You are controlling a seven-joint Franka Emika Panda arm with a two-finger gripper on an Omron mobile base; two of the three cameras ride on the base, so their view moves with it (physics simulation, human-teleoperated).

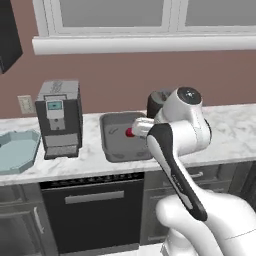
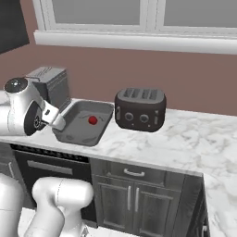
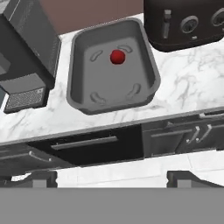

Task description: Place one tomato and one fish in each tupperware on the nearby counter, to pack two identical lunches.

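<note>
I see tomato (image 3: 117,56) inside grey tupperware (image 3: 87,94) on table (image 3: 183,92), toaster (image 3: 183,22) beside tupperware; my tool (image 3: 112,178) spread, holding nothing.

A home kitchen: a marble counter (image 2: 194,134) runs over dark cabinets (image 2: 134,199) with bar handles, a toaster (image 2: 140,110) stands at 1 o'clock of the grey tray (image 2: 65,132), a coffee machine (image 1: 60,119) at its 9 o'clock, under a window (image 1: 115,15).

— Where's the tomato (image 3: 117,56)?
— In the dark grey tupperware (image 3: 144,94) on the marble counter (image 3: 192,92), toward the tray's 12 o'clock end.
— The blue-teal tupperware (image 1: 17,150)?
— At 9 o'clock, well apart.
</note>
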